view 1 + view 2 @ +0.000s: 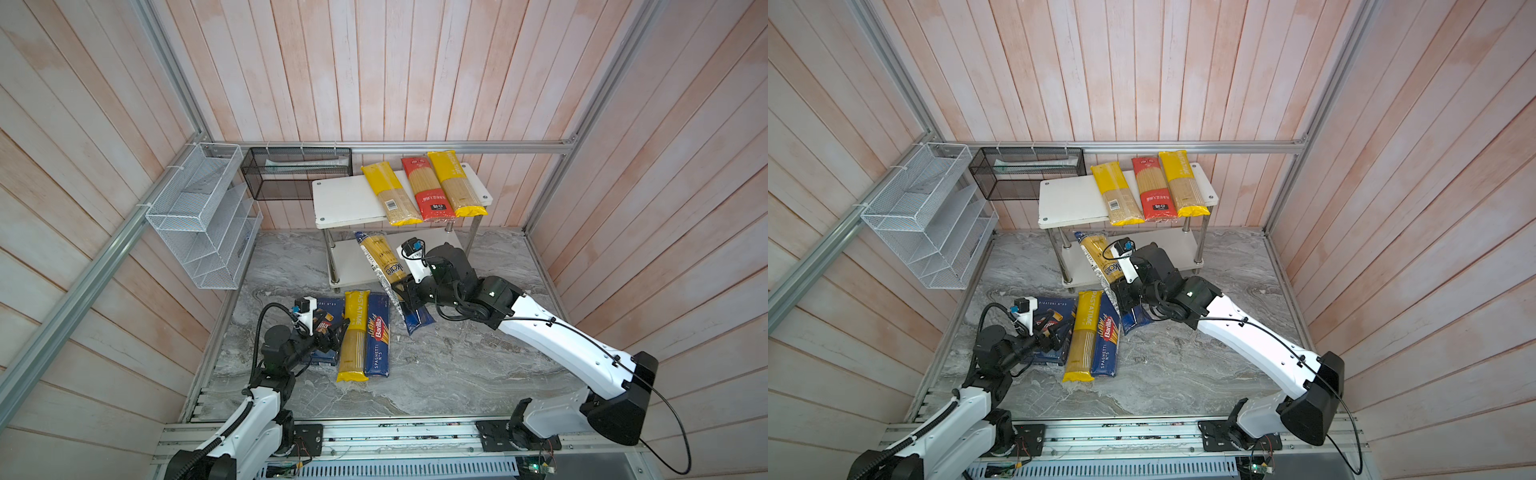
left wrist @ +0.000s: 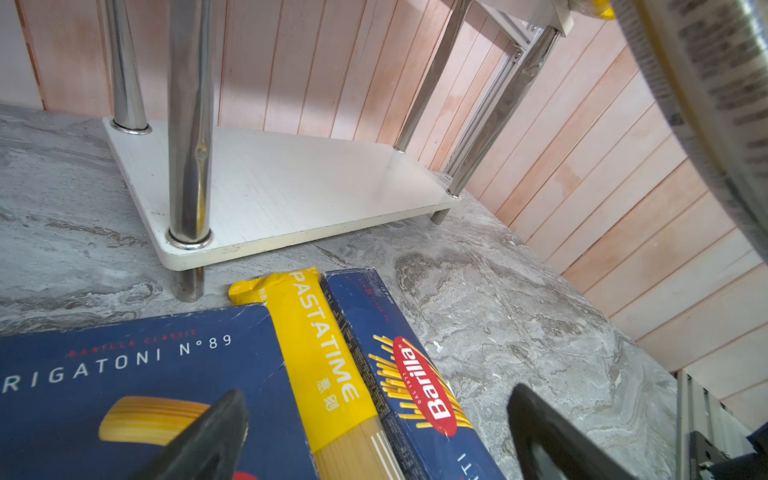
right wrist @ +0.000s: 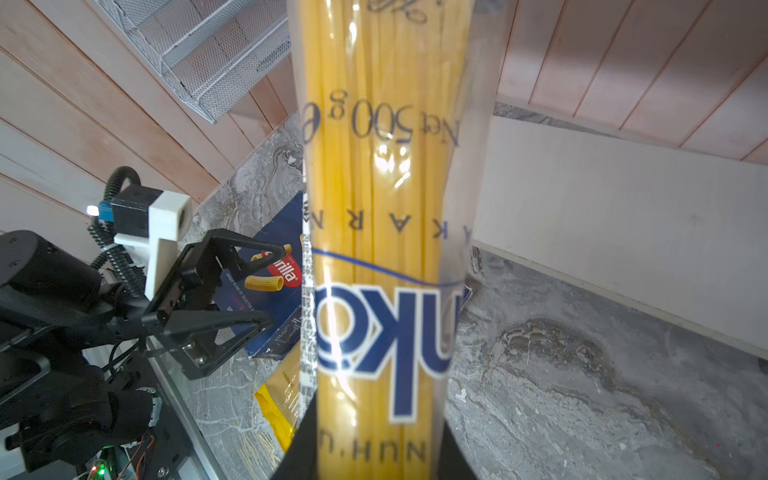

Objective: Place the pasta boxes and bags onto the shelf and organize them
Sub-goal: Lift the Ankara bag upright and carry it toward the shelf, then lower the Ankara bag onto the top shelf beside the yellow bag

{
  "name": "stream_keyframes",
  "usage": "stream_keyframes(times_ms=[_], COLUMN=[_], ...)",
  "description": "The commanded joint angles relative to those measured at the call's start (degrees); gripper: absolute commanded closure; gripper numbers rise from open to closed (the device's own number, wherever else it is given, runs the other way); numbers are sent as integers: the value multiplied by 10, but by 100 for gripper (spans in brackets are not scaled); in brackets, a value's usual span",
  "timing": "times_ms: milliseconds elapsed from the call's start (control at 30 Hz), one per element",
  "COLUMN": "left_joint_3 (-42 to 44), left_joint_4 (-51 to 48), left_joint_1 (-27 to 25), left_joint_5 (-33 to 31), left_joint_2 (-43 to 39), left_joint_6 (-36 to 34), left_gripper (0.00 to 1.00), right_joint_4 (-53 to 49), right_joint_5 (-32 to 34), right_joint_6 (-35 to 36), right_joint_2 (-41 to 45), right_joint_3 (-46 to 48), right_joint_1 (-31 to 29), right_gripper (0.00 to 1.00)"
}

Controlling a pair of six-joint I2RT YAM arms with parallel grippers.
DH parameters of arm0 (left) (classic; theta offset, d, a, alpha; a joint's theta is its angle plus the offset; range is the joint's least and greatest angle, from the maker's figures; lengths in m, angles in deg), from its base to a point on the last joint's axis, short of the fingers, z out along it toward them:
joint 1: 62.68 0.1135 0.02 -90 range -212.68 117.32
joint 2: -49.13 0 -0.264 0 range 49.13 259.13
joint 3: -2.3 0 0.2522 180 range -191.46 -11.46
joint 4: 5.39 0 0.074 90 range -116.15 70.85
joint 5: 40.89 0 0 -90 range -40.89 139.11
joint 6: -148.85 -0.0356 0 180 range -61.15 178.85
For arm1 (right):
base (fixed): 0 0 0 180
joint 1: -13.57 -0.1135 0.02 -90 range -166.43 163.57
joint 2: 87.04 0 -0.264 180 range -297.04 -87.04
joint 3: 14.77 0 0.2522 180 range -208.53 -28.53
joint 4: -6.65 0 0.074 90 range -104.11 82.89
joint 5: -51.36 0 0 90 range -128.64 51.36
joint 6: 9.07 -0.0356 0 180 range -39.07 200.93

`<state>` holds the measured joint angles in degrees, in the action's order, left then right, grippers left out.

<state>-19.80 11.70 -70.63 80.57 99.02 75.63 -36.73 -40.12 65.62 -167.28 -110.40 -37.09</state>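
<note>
The two-tier white shelf carries a barcoded yellow bag, a red bag and another yellow bag on its top board. My right gripper is shut on the clear blue-ended bag, which slants up toward the shelf front. On the table lie the wide Barilla box, a yellow PASTATIME bag and the narrow Spaghetti box, side by side. My left gripper hangs open just above them, holding nothing.
A white wire rack and a black mesh basket hang on the walls to the left of the shelf. The shelf's lower board is bare. Wooden walls close in three sides; a metal rail runs along the front.
</note>
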Motion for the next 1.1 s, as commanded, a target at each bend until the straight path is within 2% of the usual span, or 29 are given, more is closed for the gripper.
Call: stream_keyframes(times_ms=[0, 267, 833, 1067], left_joint_3=[9, 12, 10, 10], left_joint_4=[4, 4, 7, 2], left_joint_1=[-1, -1, -1, -1], left_joint_5=[-1, -3, -1, -6], left_joint_2=[-7, -14, -8, -9], left_joint_6=[-1, -1, -1, -1], left_gripper=[1, 0, 0, 0], right_joint_4=[50, 63, -44, -49], right_joint_5=[-9, -29, 55, 75], right_joint_6=[22, 30, 74, 82], right_joint_2=[-2, -29, -203, -255], right_joint_3=[-47, -103, -402, -486], right_joint_1=[-3, -4, -2, 2], right_gripper=[100, 100, 100, 100])
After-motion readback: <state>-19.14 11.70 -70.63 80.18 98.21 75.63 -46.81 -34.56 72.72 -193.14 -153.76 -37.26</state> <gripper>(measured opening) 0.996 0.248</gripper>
